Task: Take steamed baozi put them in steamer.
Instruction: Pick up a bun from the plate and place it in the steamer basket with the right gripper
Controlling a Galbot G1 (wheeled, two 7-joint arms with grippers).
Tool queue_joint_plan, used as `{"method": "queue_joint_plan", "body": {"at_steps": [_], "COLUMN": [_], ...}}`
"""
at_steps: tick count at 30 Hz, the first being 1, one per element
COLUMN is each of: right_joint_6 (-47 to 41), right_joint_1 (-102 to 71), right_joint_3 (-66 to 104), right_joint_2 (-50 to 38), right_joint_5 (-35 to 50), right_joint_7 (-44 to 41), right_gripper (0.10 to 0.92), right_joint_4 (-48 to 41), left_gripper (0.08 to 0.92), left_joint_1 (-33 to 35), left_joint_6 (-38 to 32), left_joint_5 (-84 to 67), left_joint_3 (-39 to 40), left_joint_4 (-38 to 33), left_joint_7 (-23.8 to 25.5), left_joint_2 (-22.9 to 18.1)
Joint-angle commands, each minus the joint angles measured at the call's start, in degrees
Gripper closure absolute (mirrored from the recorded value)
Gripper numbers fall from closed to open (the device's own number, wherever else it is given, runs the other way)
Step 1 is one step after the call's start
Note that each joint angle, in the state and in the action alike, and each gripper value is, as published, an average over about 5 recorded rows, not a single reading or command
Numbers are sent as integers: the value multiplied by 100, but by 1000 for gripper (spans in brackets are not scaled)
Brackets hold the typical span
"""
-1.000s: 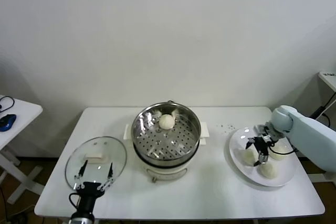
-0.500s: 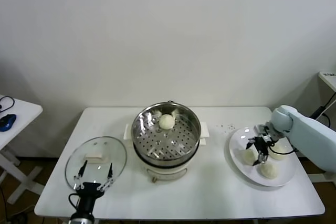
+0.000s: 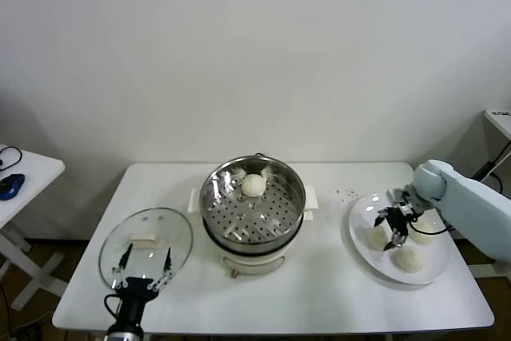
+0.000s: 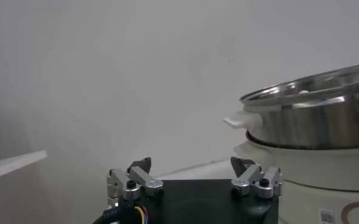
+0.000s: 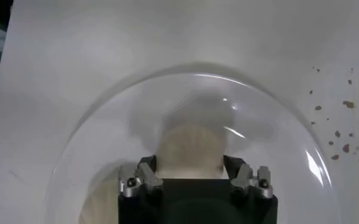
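Observation:
The steamer [image 3: 252, 207] stands mid-table with one baozi [image 3: 254, 185] on its perforated insert. Three more baozi lie on the white plate [image 3: 361, 212] at the right: one at the left [image 3: 375, 238], one at the right [image 3: 423, 233], one at the front [image 3: 409, 258]. My right gripper [image 3: 390, 228] is low over the plate, closed on the left baozi [image 5: 191, 148]. In the right wrist view the gripper [image 5: 189, 167] straddles that bun on the plate [image 5: 94, 152]. My left gripper [image 3: 144, 266] is parked open at the front left; it also shows in the left wrist view [image 4: 194, 172], beside the steamer [image 4: 313, 119].
A round glass lid [image 3: 172, 233] with a white handle lies flat left of the steamer, just behind the left gripper. Dark crumbs [image 3: 345, 192] dot the table between steamer and plate. A second white table [image 3: 32, 169] stands at the far left.

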Motion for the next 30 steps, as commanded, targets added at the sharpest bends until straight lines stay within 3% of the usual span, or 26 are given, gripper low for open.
{"method": "queue_joint_plan", "body": {"at_steps": [1,9,19,30], "right_joint_6": [-118,-441,-987,-1403], "right_joint_1": [545,2674,4376,4365], "right_joint_3": [-438,-1955,-3145,-3352], "right_joint_2": [-129,-106,800,2356], "right_joint_5": [601,2217,4593,5601], "right_joint_7": [4,42,476,903], "right_gripper": [321,319,321,321], "right_joint_4": [218,409,631,585], "left_gripper": [177,177,177,177], "left_joint_1": [-13,-30,-18,-124], "left_joint_6": [5,3,12,32], "left_joint_5": [19,42,112,287], "left_joint_3": [16,64,107,280], "left_joint_4": [18,3,-92,-156], "left_joint_7": [0,3,2,-8], "left_joint_2": [-2,-16,-25,-75]}}
